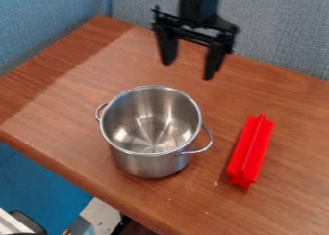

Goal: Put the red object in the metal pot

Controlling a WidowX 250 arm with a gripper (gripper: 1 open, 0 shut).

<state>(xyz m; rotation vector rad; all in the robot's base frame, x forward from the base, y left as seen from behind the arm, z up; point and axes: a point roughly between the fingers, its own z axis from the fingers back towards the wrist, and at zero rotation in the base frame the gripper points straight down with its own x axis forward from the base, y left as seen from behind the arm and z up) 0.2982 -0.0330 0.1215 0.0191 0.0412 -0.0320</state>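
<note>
- The red object (251, 150), a long grooved plastic bar, lies flat on the wooden table (64, 94), well in from the front edge and just to the right of the metal pot (153, 131), apart from it.
- The gripper (194, 54) hangs above the table behind the pot, pointing down with its jaws spread wide and nothing between them; the bar is untouched.
- Likely trouble: the bar is narrow and smooth, so a grip taken off-centre or along its length could let it tilt or slip out.
- It sits well in from the table edge, so a nudge on the way down should not push it off.
- It looks about as long as the pot is wide, so lowered flat it may bridge the rim.
- A blue wall (52, 17) backs the table.
</note>
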